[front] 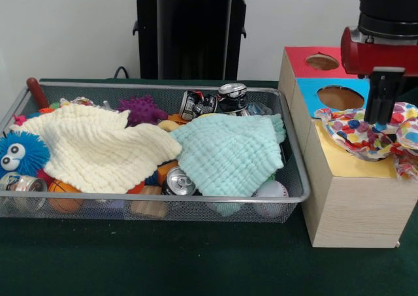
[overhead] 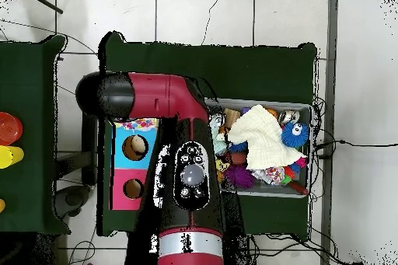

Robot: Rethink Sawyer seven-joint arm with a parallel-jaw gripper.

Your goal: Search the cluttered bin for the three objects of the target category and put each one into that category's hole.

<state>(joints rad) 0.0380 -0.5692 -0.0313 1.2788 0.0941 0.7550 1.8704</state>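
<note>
A polka-dot cloth (front: 366,136) lies bunched over the yellow top (front: 353,167) of the wooden sorting box, hiding any hole there. My gripper (front: 380,124) comes down from above into this cloth and looks shut on it. Behind it are the blue section's hole (front: 340,98) and the red section's hole (front: 322,62). In the wire bin (front: 157,198), a cream cloth (front: 98,149) and a mint cloth (front: 228,152) cover much of the clutter. In the overhead view my arm (overhead: 186,161) hides the gripper; the polka-dot cloth (overhead: 140,124) shows at the box's edge.
The bin also holds crushed cans (front: 232,97), another can (front: 177,181), a blue fuzzy toy (front: 19,153), a purple spiky ball (front: 142,110), a white ball (front: 270,190) and an orange ball (front: 62,190). The box stands close against the bin's right side.
</note>
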